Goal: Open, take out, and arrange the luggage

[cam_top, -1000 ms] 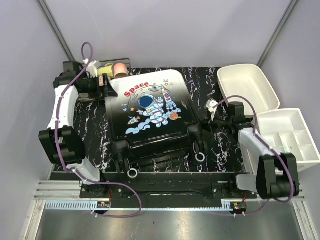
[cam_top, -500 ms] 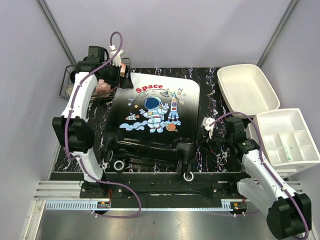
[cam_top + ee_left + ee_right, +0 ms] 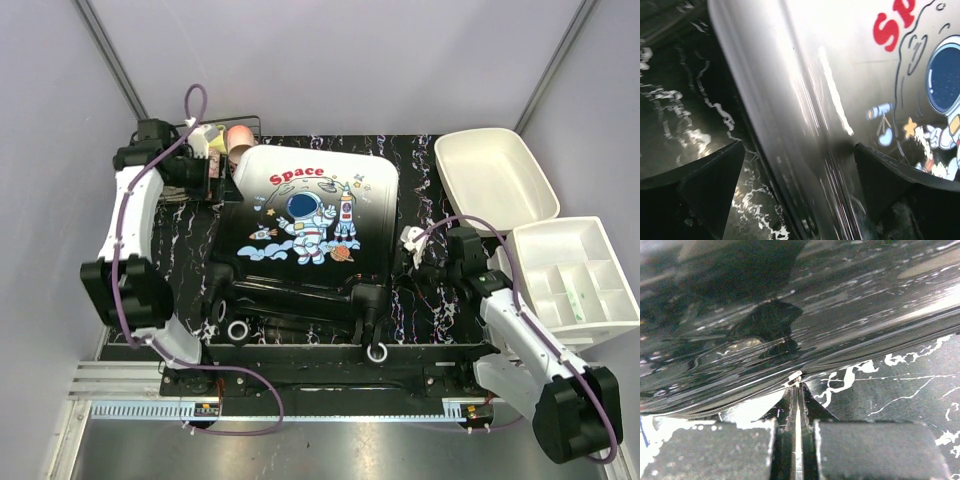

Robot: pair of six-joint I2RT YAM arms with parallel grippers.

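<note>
The luggage point(image 3: 310, 215) lies flat on the black marbled table, astronaut print and red "Space" facing up, wheels toward the arms. My left gripper point(image 3: 213, 177) is open at its far left corner. In the left wrist view the gripper point(image 3: 800, 185) straddles the shell's glossy edge point(image 3: 840, 75), one finger point(image 3: 705, 180) over the table and the other over the print. My right gripper point(image 3: 405, 255) sits low against the luggage's right side. In the right wrist view the gripper point(image 3: 796, 390) is shut on the thin metal zipper pull point(image 3: 795, 377) at the seam of the black shell point(image 3: 790, 300).
A black wire basket point(image 3: 243, 124) with small items stands behind the luggage's far left corner. A white plastic bin point(image 3: 495, 175) and a white divided bin point(image 3: 580, 280) sit at the right. The luggage wheels point(image 3: 377, 350) are near the table's front edge.
The luggage has turned clockwise and now lies squarer to the table. My left gripper has opened wider and settled at the far left corner. The right arm shifted toward the front with the zipper pull.
</note>
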